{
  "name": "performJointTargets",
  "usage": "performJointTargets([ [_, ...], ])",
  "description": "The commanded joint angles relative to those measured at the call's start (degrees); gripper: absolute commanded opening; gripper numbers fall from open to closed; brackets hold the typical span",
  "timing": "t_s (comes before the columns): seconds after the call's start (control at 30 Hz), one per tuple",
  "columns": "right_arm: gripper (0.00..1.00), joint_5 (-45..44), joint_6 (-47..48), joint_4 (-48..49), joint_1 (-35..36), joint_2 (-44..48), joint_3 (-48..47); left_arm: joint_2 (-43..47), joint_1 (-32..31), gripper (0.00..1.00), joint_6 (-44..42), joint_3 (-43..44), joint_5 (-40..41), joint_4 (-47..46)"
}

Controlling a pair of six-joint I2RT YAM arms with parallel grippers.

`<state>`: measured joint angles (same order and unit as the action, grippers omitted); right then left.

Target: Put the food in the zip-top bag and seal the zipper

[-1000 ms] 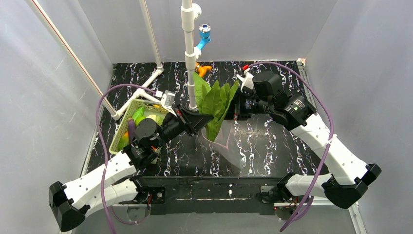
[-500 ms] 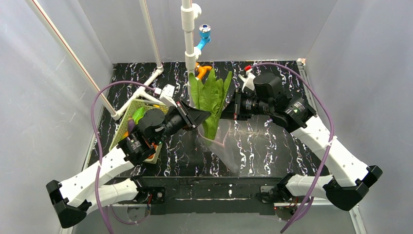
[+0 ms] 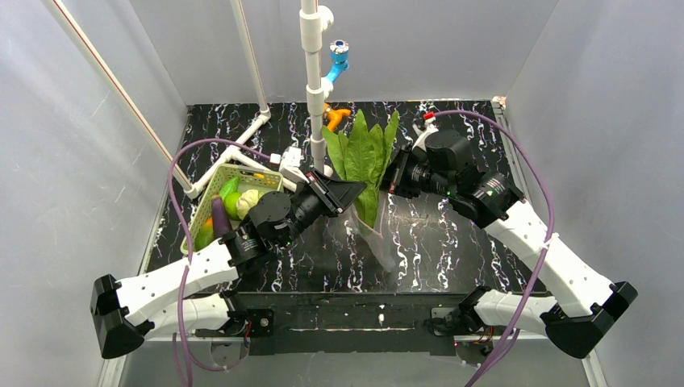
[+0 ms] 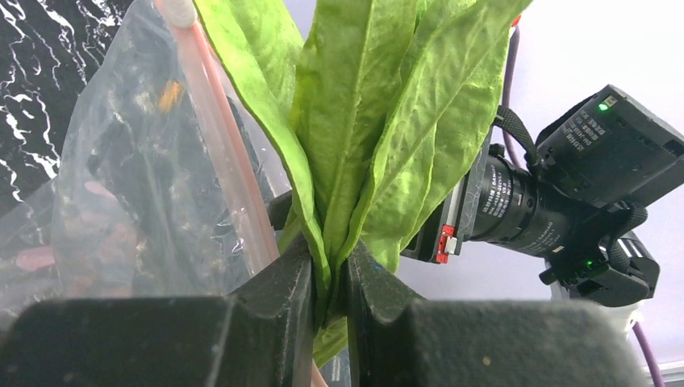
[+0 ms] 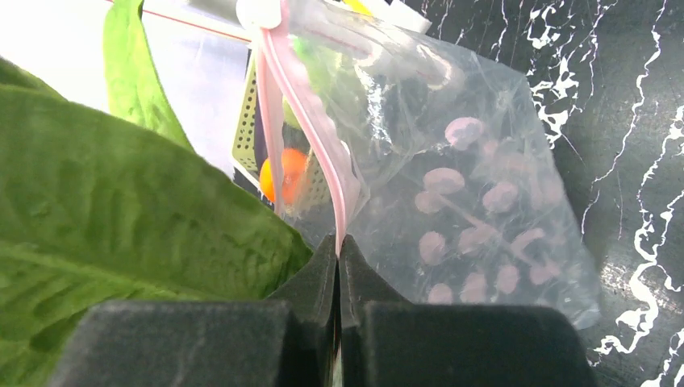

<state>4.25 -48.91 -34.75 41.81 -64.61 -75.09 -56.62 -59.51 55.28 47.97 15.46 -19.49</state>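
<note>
Nearest the arm bases, the clear crinkly plastic zip-top bag hangs below and between the two hands, its lower end hanging free above the black white-veined surface. The right hand is pinched fully shut on the bag's narrow pink zipper strip and holds that edge up, so the bag's body drapes away beneath its fingers.

Just beside it, the left hand is closed narrow on the stalks of a bunch of long green toy leaves. The blades fan upward above its fingers and the stalk ends point down toward the bag's mouth. From the left wrist view the zipper strip runs close along the left of the bunch. How far the stalks are inside the bag, if at all, cannot be told.

The step in hand looks like loading this leafy piece. The next move calls for the left hand to drive the bunch stalk-first down past the strip while the right hand keeps the mouth lifted. The leaves look long for the bag, so they may have to bend.

Farther off, behind the left hand's wrist, the pale green slatted plastic basket holds a purple piece and a green round fruit, not yet bagged. Beyond both hands stands a white pipe post.
</note>
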Motion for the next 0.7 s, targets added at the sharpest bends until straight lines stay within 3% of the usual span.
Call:
performJointTargets([
  [0.0, 0.01, -1.2, -2.7, 6.8, -0.8, 1.4, -0.8, 0.6, -1.4, 0.06, 0.2, -1.1, 2.1, -4.9],
  [0.13, 0.01, -0.9, -2.4, 6.6, -1.3, 1.4, -1.0, 1.6, -1.5, 0.11, 1.7, -0.7, 2.9, -0.8],
  [0.17, 0.01, -0.9, -2.1, 6.3, -1.4, 1.5, -1.1, 1.9, -1.5, 0.17, 2.0, -0.4, 2.8, 0.9],
  [0.27, 0.01, -0.9, -1.1, 5.8, -1.7, 2.0, -1.2, 2.4, -1.5, 0.52, 1.9, 1.4, 2.1, 7.1],
  [0.3, 0.01, -0.9, -0.8, 5.6, -1.7, 2.2, -1.2, 2.4, -1.5, 0.6, 1.2, 2.4, 1.7, 9.6],
  [0.43, 0.01, -0.3, 0.5, 5.5, -1.8, 2.9, -0.7, 2.0, -1.5, 0.75, -1.3, 6.4, 0.5, 18.6],
  [0.53, 0.01, -0.1, 1.8, 4.9, -1.9, 3.3, -0.5, 2.2, -1.6, 0.97, -3.3, 8.7, -0.4, 25.1],
  [0.67, 0.01, 1.8, 2.3, 4.5, -2.2, 3.3, -0.7, 1.7, -1.6, 0.98, -6.6, 13.7, -0.6, 35.2],
])
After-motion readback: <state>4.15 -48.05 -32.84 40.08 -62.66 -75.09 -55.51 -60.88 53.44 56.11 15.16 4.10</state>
